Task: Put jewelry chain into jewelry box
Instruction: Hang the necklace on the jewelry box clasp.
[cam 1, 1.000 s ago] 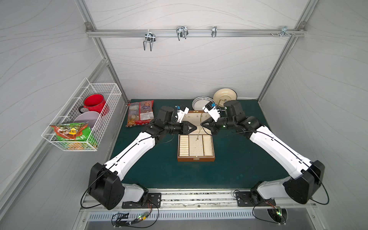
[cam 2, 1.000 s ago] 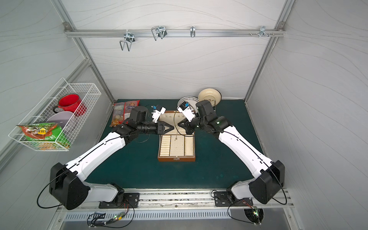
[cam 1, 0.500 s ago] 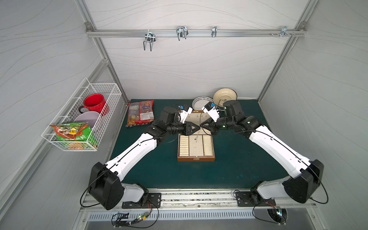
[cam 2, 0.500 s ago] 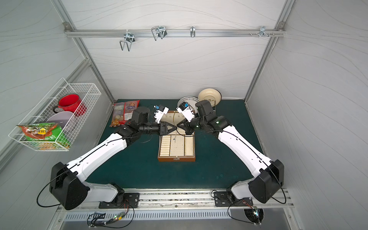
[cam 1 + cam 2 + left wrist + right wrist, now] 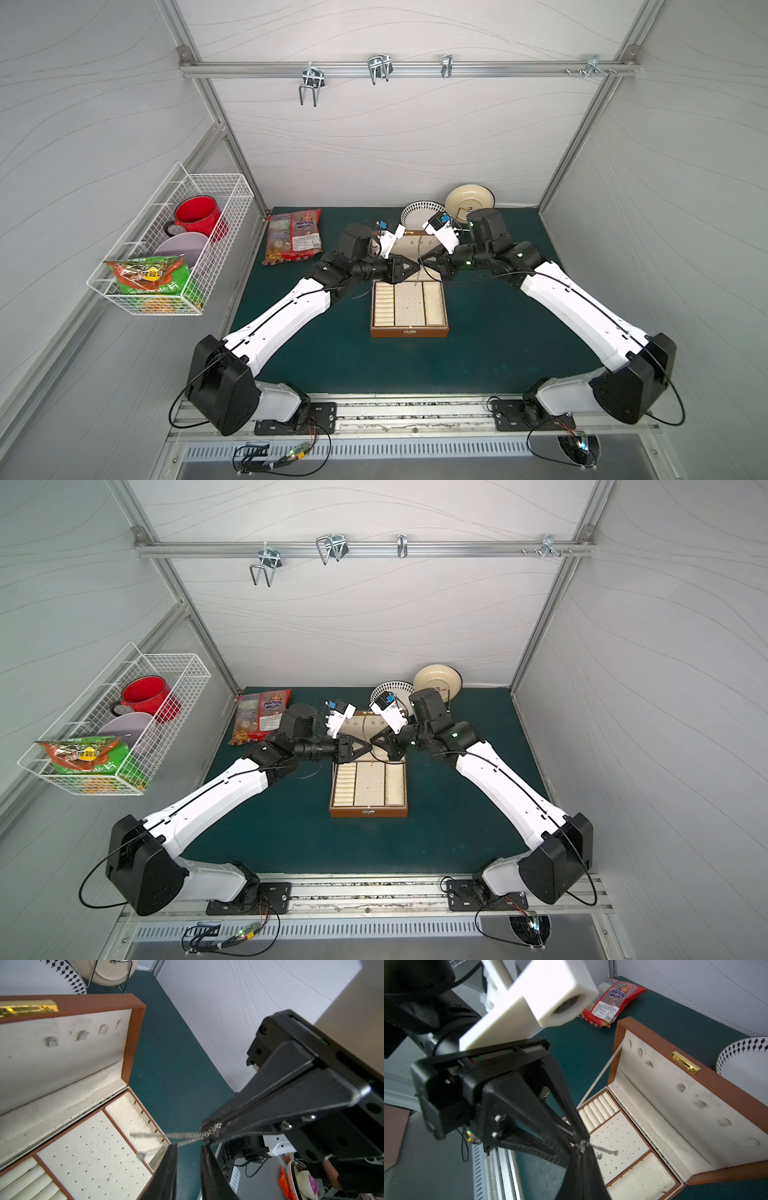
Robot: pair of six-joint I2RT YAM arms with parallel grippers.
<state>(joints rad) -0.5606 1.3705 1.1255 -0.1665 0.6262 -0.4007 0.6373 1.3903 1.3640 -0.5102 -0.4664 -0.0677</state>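
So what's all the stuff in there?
jewelry box: one, brown with cream lining, open, middle of the table
jewelry chain: one, silvery, hanging from right tool above the box
snack packet: one, red, table's back left
patterned plate: one, white and dark, at the back
cream plate: one, cream, beside it
wire basket: one, white, hung at the left
mug: one, red, in the basket
pale plate: one, greyish, in the basket
green packet: one, green, in the basket
hooks: four, silver, on the rail
left tool: one, black, open, beside the chain
right tool: one, black, shut on the chain
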